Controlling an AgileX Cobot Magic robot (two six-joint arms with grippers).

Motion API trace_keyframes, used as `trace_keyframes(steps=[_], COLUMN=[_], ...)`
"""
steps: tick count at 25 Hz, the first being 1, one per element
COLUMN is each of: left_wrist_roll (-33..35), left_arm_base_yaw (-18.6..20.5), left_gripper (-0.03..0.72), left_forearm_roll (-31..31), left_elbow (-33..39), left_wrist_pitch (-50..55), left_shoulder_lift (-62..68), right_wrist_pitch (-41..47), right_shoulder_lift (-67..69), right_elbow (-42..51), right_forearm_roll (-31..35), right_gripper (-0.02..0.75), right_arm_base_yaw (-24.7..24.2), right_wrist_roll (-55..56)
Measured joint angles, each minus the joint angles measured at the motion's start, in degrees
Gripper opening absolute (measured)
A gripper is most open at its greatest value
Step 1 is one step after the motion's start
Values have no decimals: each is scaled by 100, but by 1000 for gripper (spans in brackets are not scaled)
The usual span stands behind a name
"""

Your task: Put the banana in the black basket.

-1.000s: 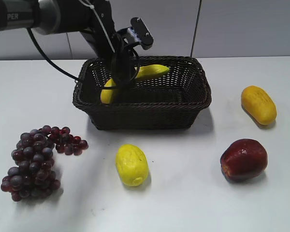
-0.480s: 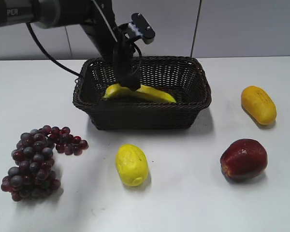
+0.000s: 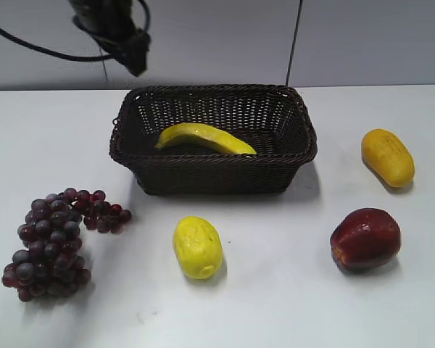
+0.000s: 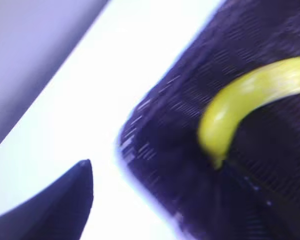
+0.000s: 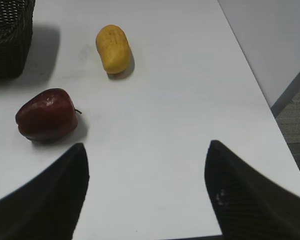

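Exterior view: left gripper (image 3: 135,59) up and clear, holding nothing, opening can't be judged; grapes (image 3: 51,243) lie well below it, and to its lower right the banana (image 3: 205,138) rests inside the black basket (image 3: 214,167). Right gripper (image 5: 146,192) spread wide and empty, red apple (image 5: 46,114) and orange-yellow fruit (image 5: 113,48) ahead to its left.

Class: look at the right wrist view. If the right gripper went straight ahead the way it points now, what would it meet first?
Probably the bare white table. The right gripper is open, with nothing between its fingers; the red apple lies left of that line, though depth is unclear.
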Motion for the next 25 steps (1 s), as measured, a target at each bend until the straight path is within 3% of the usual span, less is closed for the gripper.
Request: trace_keyframes(steps=[8, 13, 18, 25], left_wrist_roll=[-1232, -1423, -1435, -1440], left_arm_base_yaw=[1517, 2123, 2383, 2410], left_gripper=[579, 578, 578, 571], left_forearm_roll=[124, 1, -39, -78], left_elbow=[-4, 385, 1347, 3361], left_wrist_pitch=[620, 643, 643, 659], left_shoulder_lift=[-626, -1113, -1635, -2530], right_wrist_pitch=[0, 0, 0, 0], right_shoulder_lift=[0, 0, 0, 0], right_elbow=[0, 0, 0, 0], right_forearm_roll=[0, 0, 0, 0], right_gripper=[552, 552, 552, 552], right_arm_base_yaw=[0, 0, 0, 0], right_wrist_roll=[0, 0, 0, 0])
